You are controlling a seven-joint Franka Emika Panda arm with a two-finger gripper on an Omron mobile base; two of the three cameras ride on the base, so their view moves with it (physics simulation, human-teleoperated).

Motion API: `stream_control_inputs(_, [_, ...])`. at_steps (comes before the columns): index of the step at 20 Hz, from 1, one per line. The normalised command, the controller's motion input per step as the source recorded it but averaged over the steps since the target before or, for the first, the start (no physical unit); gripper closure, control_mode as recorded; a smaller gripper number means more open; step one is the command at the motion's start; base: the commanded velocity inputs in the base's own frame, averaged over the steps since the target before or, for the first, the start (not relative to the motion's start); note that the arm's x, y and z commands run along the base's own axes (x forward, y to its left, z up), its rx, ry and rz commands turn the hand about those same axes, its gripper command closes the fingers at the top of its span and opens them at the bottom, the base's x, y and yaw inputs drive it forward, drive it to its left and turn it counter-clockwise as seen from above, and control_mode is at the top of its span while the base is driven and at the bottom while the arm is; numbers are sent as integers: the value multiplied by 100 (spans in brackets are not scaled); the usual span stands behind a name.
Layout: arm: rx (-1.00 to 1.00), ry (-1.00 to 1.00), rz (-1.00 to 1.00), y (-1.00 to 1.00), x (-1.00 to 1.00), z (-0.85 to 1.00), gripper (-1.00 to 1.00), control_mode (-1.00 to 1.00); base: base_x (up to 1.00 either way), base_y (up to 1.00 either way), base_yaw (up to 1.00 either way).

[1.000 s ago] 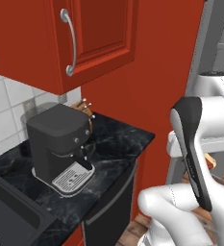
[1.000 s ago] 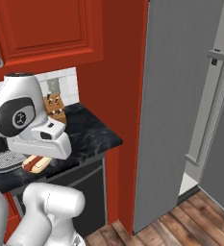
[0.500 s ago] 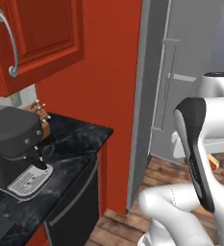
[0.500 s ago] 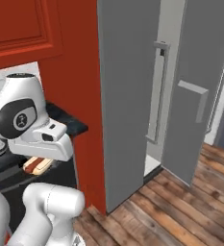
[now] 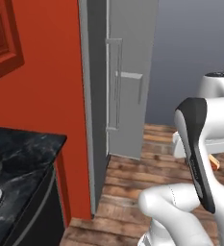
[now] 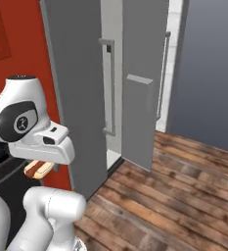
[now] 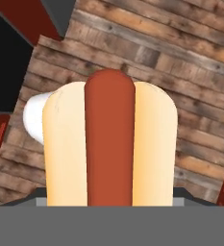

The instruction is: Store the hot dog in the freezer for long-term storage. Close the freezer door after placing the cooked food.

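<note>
Above wooden floor (image 7: 180, 57): hot dog (image 7: 108, 144) in bun, clamped lengthwise in gripper (image 6: 39, 169). Arm folded low beside black counter (image 5: 22, 153), facing grey fridge with freezer door (image 6: 137, 88) ajar. No legible writing.

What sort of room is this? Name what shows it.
Most likely a home kitchen: a tall grey fridge with its freezer door ajar, a black marble counter beside red cabinetry, and a plank floor.

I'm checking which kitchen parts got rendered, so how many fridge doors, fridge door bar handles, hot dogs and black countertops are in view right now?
Fridge doors: 2
Bar handles: 2
Hot dog: 1
Black countertop: 1
Total: 6
</note>
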Motion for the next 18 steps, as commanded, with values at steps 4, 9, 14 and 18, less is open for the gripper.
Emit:
stream_control_inputs(4, [0, 0, 0, 0, 0, 0, 100, 100, 48, -37, -30])
stream_control_inputs(9, [0, 0, 0, 0, 0, 0, 100, 100, 86, -41, -1])
stream_control_inputs(14, [0, 0, 0, 0, 0, 0, 100, 100, 90, -44, 10])
stream_control_inputs(18, [0, 0, 0, 0, 0, 0, 100, 100, 35, -44, 42])
